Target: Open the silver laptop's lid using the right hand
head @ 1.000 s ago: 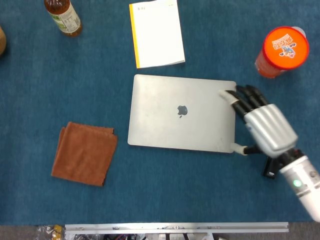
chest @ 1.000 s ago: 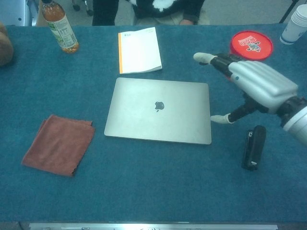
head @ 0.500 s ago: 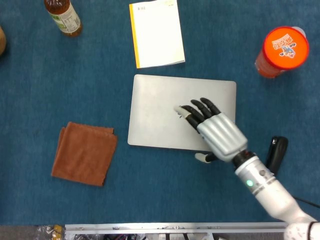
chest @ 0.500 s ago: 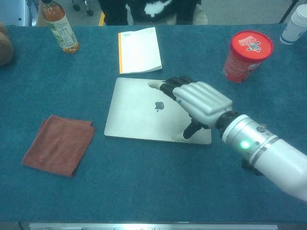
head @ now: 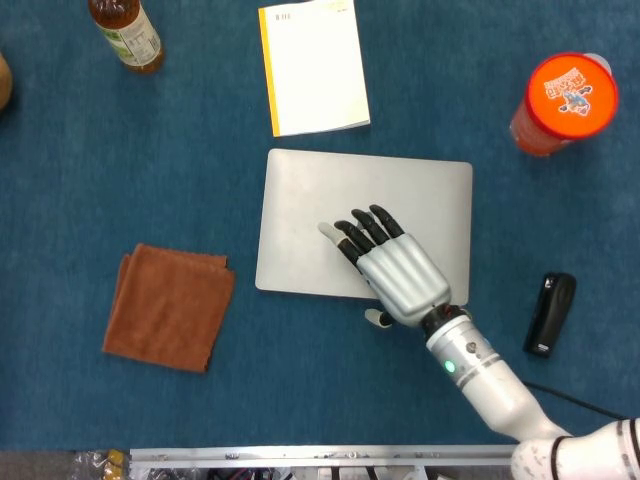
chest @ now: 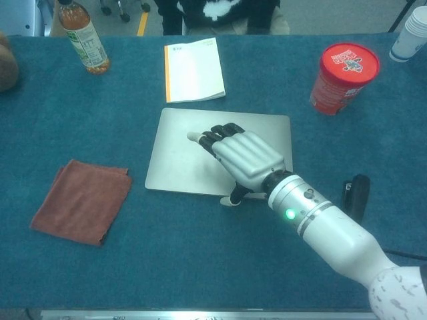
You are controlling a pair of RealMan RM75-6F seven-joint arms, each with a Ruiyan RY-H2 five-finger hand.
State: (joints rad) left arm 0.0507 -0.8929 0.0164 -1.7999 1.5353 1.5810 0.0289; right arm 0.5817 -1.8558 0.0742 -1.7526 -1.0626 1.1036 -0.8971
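Over the closed laptop (head: 365, 225), seen from the head view, the right hand (head: 395, 272) is held flat, fingers (head: 352, 232) straight and close together, nothing gripped; the thumb hangs past the near edge. Its long axis runs diagonally on the worktop (head: 200, 390).

From the chest view, the hand (chest: 243, 155) is judged positioning; next, the thumb must hook that near edge and lift.

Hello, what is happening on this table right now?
A robot arm has its right hand spread over the closed silver laptop, fingers on the lid and thumb just off the near edge. The lid is not yet lifted. Around it lie a brown cloth, a booklet, a bottle, a red canister and a black stapler. The left hand is not visible.
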